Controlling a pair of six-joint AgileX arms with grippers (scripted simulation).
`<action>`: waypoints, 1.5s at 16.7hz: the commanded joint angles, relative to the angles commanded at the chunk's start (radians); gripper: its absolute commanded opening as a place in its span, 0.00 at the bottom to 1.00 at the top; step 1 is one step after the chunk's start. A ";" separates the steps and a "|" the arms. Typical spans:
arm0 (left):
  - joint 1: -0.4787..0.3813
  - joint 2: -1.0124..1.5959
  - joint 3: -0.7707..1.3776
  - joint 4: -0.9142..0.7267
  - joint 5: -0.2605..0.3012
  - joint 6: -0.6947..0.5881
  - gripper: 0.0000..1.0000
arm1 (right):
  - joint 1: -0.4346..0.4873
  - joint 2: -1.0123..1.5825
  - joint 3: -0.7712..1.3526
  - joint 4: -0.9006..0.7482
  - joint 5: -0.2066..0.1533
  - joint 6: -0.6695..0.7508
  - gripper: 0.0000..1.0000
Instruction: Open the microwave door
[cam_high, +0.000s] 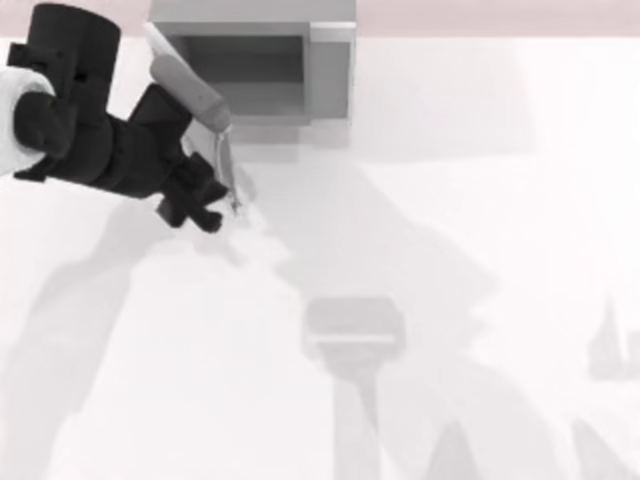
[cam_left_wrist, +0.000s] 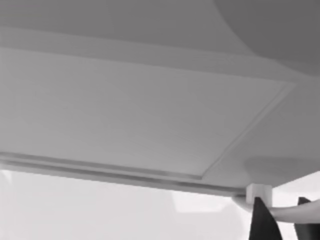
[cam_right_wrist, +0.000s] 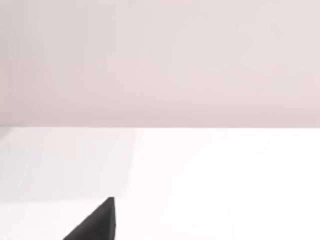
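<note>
Black left arm enters from the top view's left edge, and its left claw (cam_high: 222, 195) sits at the free edge of the microwave door (cam_high: 190, 85), near the upper left of the white surface (cam_high: 480, 200). In the left wrist view two dark fingers (cam_left_wrist: 261, 220) stand on either side of the pale bar handle (cam_left_wrist: 260, 192), so the claw appears closed on that handle, though the actual contact faces are cut off at the frame edge. The door is already swung well out from the microwave (cam_high: 300, 60), which stands at the far edge of the surface, left of centre, with its dark cavity (cam_high: 250, 65) exposed and its plain control strip (cam_high: 332, 75) on the right side. Judgement: the opening is well advanced but perhaps not complete. To finish cleanly, the claw should follow the arc about the hinge, not pull straight, keeping its grip square to the handle so the bar does not slip out sideways. The right claw (cam_right_wrist: 95, 222) shows only a dark tip over bare surface; its opening cannot be determined, and the arm looks parked.
</note>
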 joint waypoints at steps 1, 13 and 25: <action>0.000 0.000 0.000 0.000 0.000 0.000 0.00 | 0.000 0.000 0.000 0.000 0.000 0.000 1.00; 0.019 0.002 0.006 -0.028 0.034 0.054 0.00 | 0.000 0.000 0.000 0.000 0.000 0.000 1.00; 0.044 0.004 0.012 -0.057 0.064 0.110 0.00 | 0.000 0.000 0.000 0.000 0.000 0.000 1.00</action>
